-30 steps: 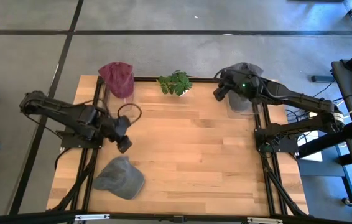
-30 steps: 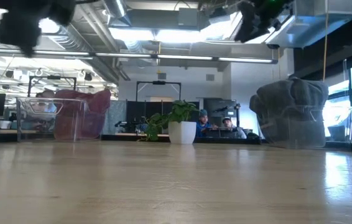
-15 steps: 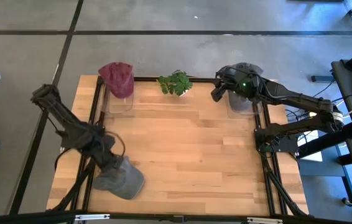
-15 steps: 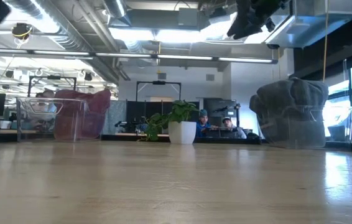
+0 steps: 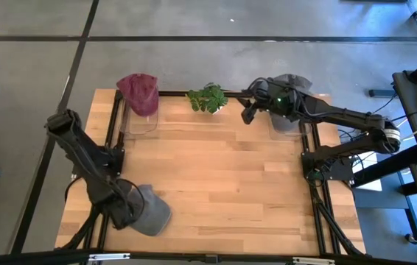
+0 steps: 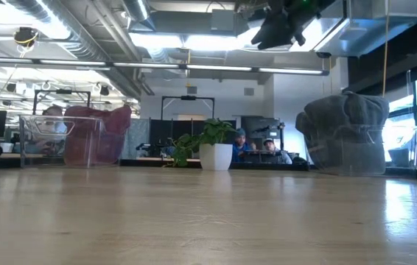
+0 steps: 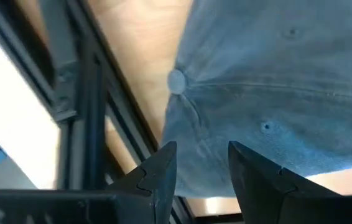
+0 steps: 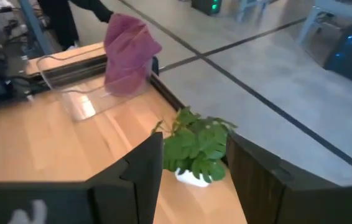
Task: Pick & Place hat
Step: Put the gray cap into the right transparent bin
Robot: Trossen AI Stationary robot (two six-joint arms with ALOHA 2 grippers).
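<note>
A grey cap (image 5: 152,210) lies crown up on the table's near-left part; its top button (image 7: 176,81) and crown (image 7: 275,93) fill the left wrist view. My left gripper (image 5: 124,215) is low at the cap's left edge, open, its fingers (image 7: 163,168) pointing down over the crown's rim (image 7: 201,152). My right gripper (image 5: 247,115) hovers high at the far side, open, beside the plant (image 5: 208,98); it shows at the top of the low view (image 6: 271,29). My left gripper comes at the grey cap from above, at the crown's left rim (image 7: 191,140). The open fingertips stand right at the cloth, and I cannot tell whether they touch it. The cap lies flat on the table.
A maroon hat (image 5: 138,92) sits on a clear container at the far-left corner. Another grey hat (image 6: 345,129) tops a clear container at the far right. The potted plant (image 8: 198,149) stands at the far edge between them. Bare wood (image 5: 230,184) spreads across the middle.
My left gripper has swung from the table's left middle toward the near edge and down onto the grey cap's left side. My right gripper has drifted a little toward the table's left, nearer the plant. The cap has stayed in place.
</note>
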